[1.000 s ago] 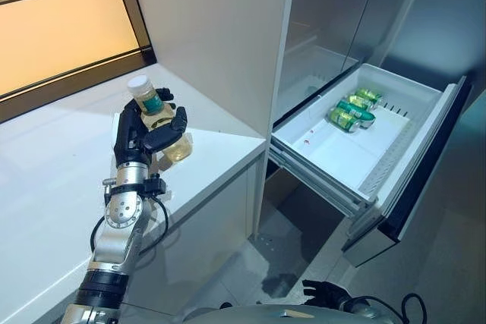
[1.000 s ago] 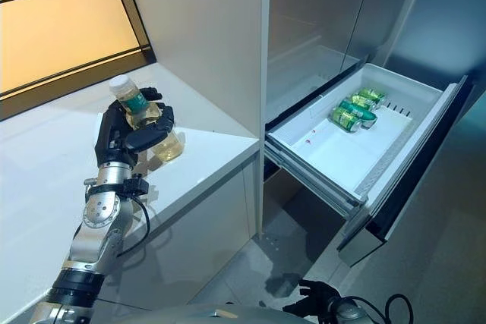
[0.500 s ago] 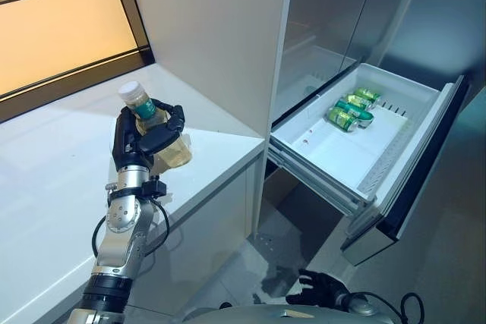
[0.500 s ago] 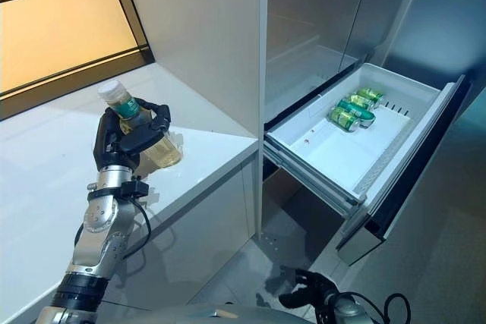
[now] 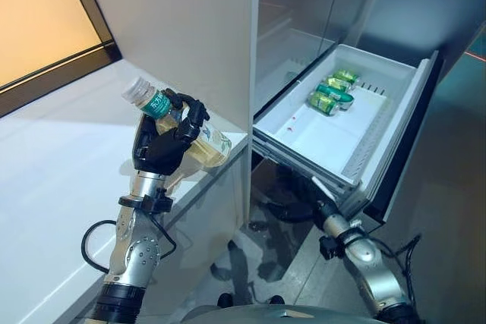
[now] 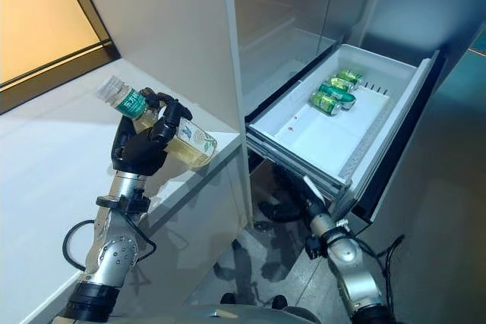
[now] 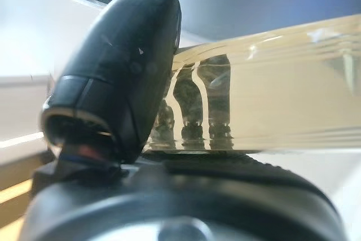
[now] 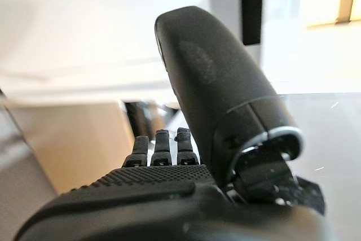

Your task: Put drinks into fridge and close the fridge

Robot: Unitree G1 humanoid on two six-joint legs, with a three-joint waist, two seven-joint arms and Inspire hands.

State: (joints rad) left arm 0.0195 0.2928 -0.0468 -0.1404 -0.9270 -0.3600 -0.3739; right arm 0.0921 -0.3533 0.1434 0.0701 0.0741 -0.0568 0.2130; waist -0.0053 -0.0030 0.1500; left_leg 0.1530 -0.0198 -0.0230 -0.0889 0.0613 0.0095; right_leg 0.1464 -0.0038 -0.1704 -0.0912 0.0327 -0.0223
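My left hand (image 5: pixel 163 149) is shut on a clear bottle (image 5: pixel 213 146) of pale yellow drink with a white cap and a green label. It holds the bottle tilted, cap up to the left, above the right end of the white counter (image 5: pixel 53 165). The left wrist view shows the bottle (image 7: pixel 282 94) across the palm under the thumb. The fridge drawer (image 5: pixel 304 138) stands pulled out to the right, with green cans (image 5: pixel 328 92) lying at its back. My right hand (image 5: pixel 292 210) hangs low under the drawer's front corner, its fingers relaxed and empty in the right wrist view (image 8: pixel 169 196).
A tall white cabinet panel (image 5: pixel 182 28) stands between the counter and the fridge. The grey fridge doors (image 5: pixel 304 5) rise above the drawer. A window with an orange glow (image 5: pixel 38 28) runs behind the counter. The drawer's dark front (image 5: pixel 402 149) juts out over the floor.
The camera has shifted. My left hand has lifted the bottle off the counter and tilted it, moving it right towards the fridge. My right arm has risen to just under the drawer.
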